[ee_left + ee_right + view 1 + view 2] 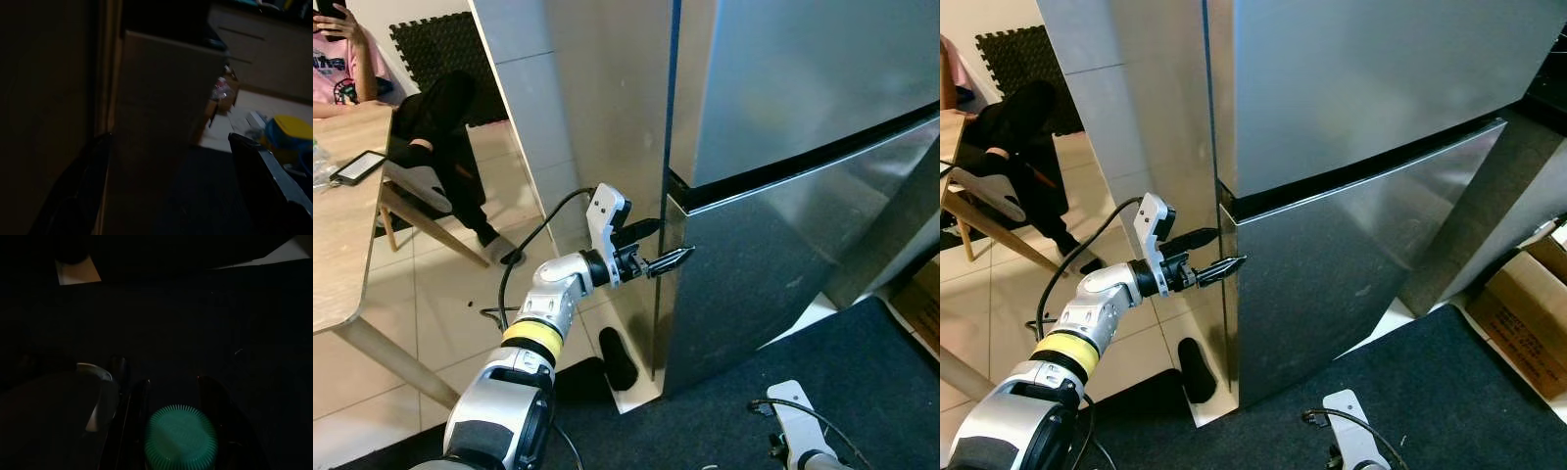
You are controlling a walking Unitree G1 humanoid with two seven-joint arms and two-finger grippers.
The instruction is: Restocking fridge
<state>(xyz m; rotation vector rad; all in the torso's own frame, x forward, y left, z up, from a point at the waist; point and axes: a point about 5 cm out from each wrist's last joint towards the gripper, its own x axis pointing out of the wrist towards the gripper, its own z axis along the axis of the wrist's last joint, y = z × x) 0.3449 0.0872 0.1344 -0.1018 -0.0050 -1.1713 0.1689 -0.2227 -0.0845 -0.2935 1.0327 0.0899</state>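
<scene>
While the left hand (pixel 683 257) reached the fridge's (pixel 783 147) lower door (pixel 773 274) edge, fingers spread in the wrist view, the door was still shut, so opening likely came next, and the low right hand (pixel 173 396) gripped a green-capped bottle (pixel 181 438), axis along its fingers.

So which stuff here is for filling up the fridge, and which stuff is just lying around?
For the job:
- fridge, both doors shut
- lower door, its edge at the left gripper
- green-capped bottle between the right gripper fingers

Just lying about:
- phone on the wooden table
- cardboard box
- black slipper
- seated person
</scene>
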